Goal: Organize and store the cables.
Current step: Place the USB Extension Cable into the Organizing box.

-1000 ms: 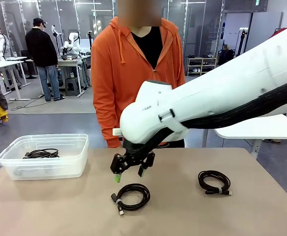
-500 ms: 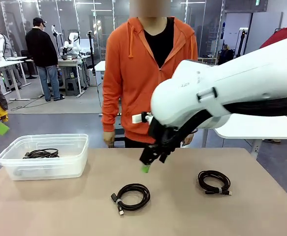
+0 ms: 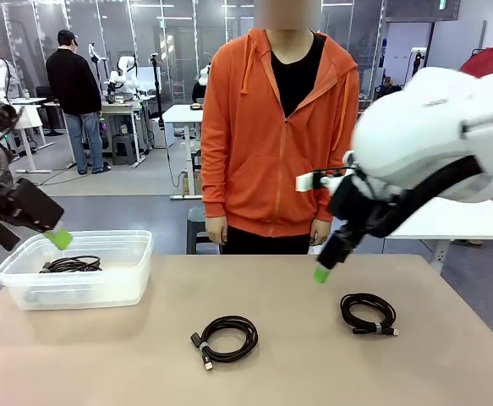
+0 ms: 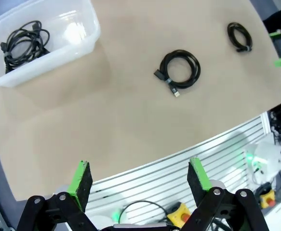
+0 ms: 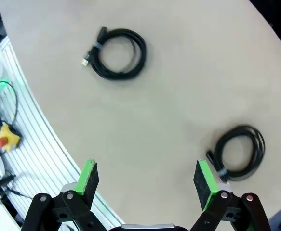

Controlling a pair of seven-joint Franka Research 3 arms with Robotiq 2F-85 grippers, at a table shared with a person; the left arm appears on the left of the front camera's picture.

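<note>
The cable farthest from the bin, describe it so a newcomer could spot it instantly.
On the tan table, a clear plastic bin sits at the left end holding one black cable. Two more black coiled cables lie loose: skip the centre coil; yours is the far-right coil, alone near the edge.

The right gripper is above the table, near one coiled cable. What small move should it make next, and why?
Probably lift the right gripper further up and out past the right cable coil. Its jaws stand open and empty, that coil lies loose on the table just beside it, and the clear bin already holds one cable.
</note>
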